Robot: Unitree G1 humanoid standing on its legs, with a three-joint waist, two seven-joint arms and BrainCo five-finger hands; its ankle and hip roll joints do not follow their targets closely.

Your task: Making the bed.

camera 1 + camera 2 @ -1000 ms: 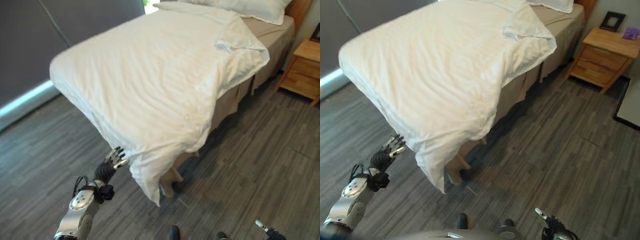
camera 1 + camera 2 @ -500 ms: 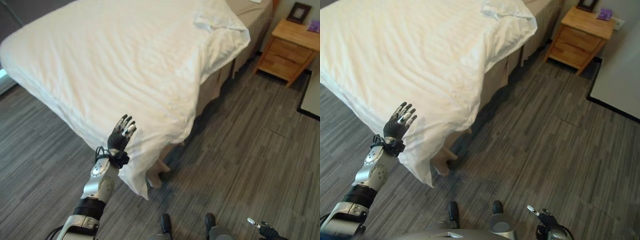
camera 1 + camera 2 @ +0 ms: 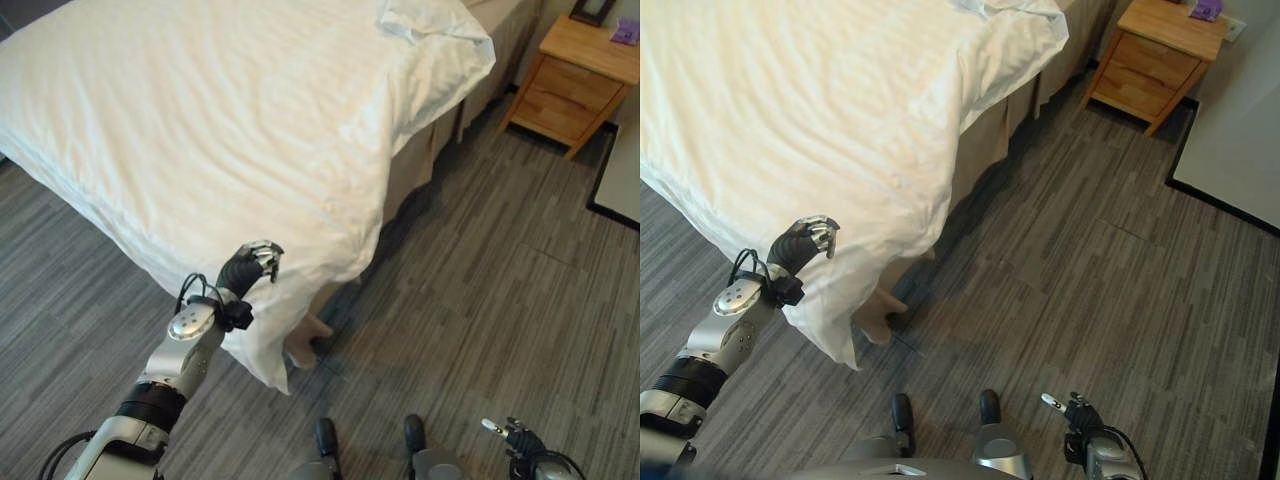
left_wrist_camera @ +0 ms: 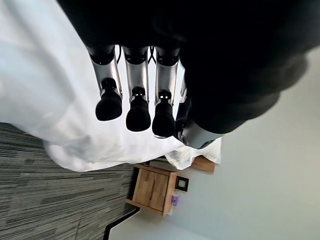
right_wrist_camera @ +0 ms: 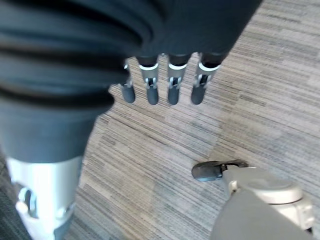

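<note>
A white duvet (image 3: pixel 220 130) covers the bed, and its near corner (image 3: pixel 262 340) hangs down toward the floor. At the far side one duvet corner (image 3: pixel 430 20) lies folded back. My left hand (image 3: pixel 250 268) is raised at the hanging corner, wrist bent, its fingers (image 4: pixel 138 112) curling nearly shut in front of the cloth with nothing between them. My right hand (image 3: pixel 512 435) hangs low at the lower right over the floor, its fingers (image 5: pixel 173 90) straight and holding nothing.
A beige bed skirt (image 3: pixel 415 165) shows below the duvet on the bed's right side. A wooden nightstand (image 3: pixel 570 60) stands at the back right, and a white panel (image 3: pixel 1240 130) lies along the right edge. Grey plank floor (image 3: pixel 480 300) runs beside the bed.
The camera has shifted across the bed. My left hand rose from the duvet's low edge, spread upright, and now tips forward with its fingers bent down at the hanging corner.
</note>
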